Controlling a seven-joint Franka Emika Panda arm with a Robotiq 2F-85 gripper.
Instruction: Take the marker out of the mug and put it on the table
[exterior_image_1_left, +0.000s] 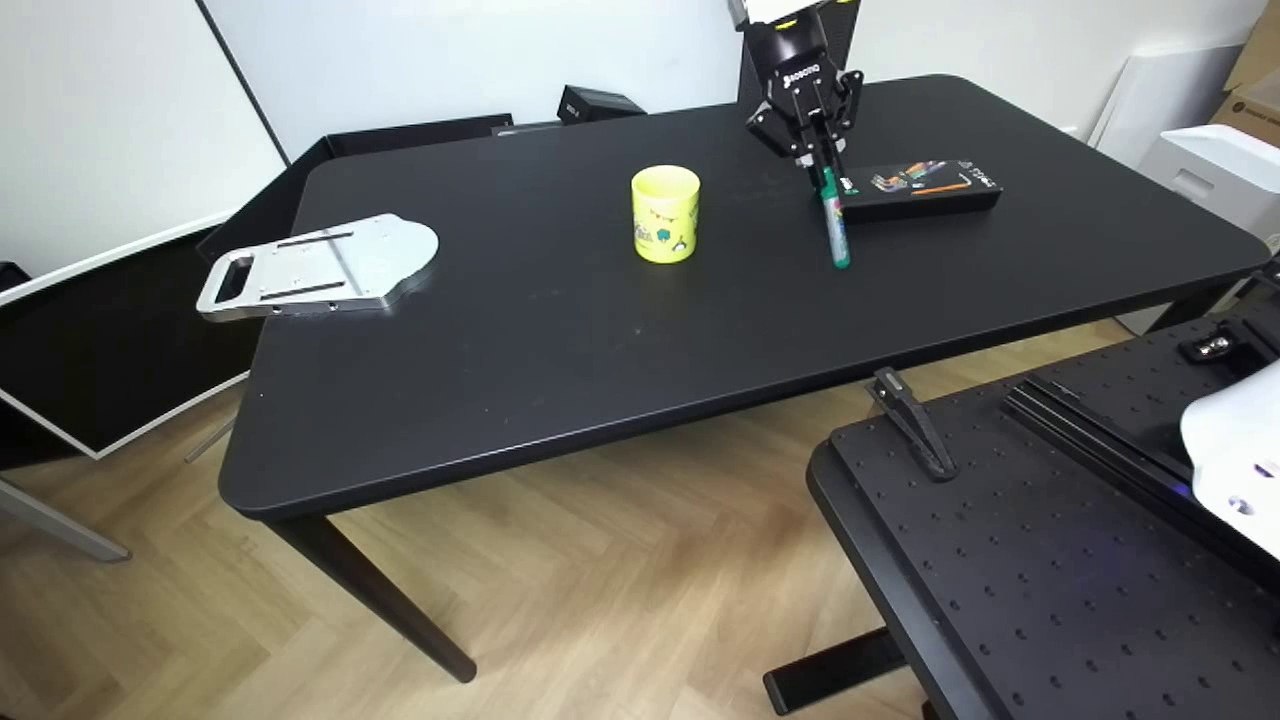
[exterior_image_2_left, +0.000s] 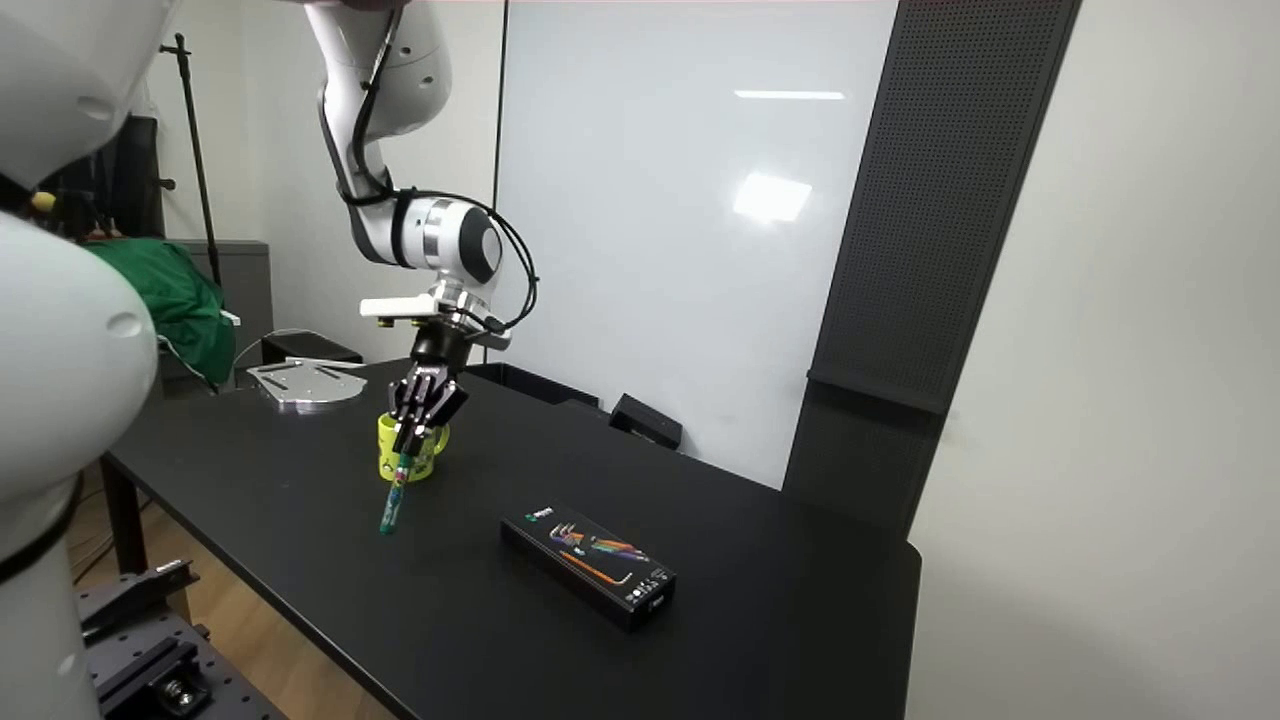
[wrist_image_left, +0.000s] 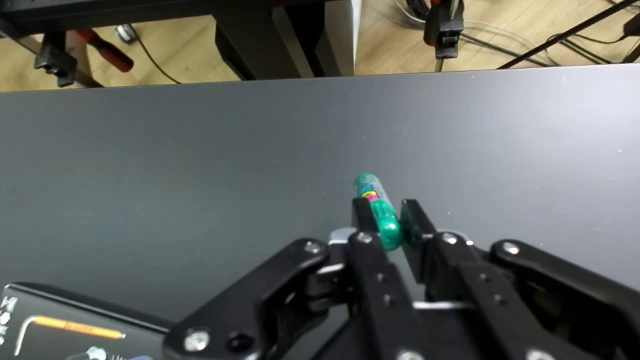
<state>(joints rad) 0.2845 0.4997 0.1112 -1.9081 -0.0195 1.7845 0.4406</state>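
Hand gripping marker by its upper end, marker tilted, lower end down. Marker is outside the mug, apart from it. Can't quite tell if the lower end touches the tabletop. Mug upright. Black box on the marker's side of mug, silver plate opposite side.

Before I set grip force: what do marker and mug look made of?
Marker: likely plastic, glossy; its green end catches a highlight in the wrist view.
Mug: ceramic or plastic, can't tell; smooth yellow wall with printed pictures, gloss unclear.
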